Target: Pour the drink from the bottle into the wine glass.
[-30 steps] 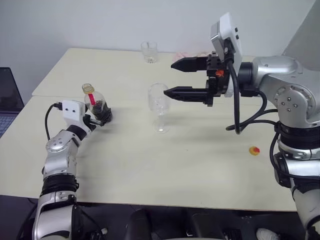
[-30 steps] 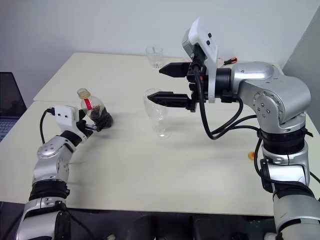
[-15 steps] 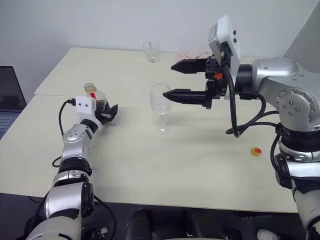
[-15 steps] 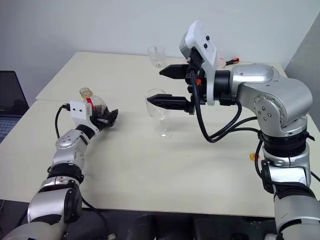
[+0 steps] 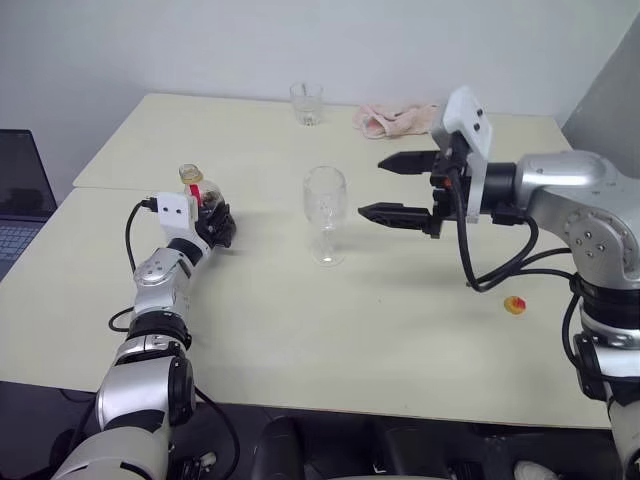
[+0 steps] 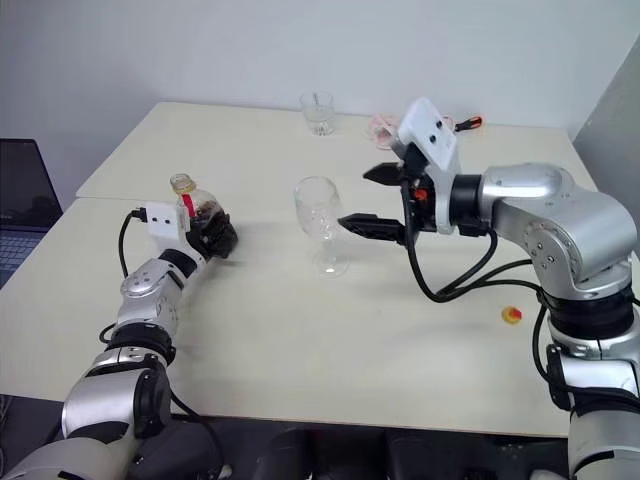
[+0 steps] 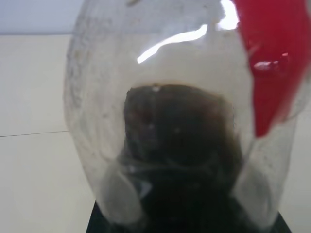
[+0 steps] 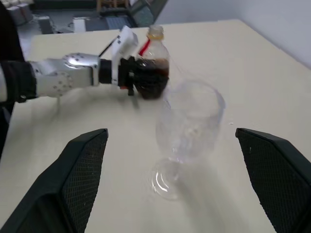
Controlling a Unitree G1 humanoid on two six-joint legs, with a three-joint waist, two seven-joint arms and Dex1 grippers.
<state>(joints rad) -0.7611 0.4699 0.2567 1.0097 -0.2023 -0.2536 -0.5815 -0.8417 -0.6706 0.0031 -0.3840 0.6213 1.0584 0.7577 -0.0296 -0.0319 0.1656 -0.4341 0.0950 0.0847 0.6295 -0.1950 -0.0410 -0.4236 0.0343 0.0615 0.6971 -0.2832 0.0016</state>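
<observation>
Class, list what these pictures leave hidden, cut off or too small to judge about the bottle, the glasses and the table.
- Bottle, left wrist view: its neck, cut off by the top edge.
- Bottle's base, left eye view: hidden behind the left gripper.
- Far tumbler: too small to tell whether it holds anything.
- Orange item on the table: too small to identify.

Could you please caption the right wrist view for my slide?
Open right gripper faces the empty wine glass; left gripper holds the bottle.

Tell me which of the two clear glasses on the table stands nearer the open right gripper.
The stemmed wine glass at mid-table, just beside the right gripper. The short stemless tumbler stands far off near the table's back edge, by a pink cloth.
</observation>
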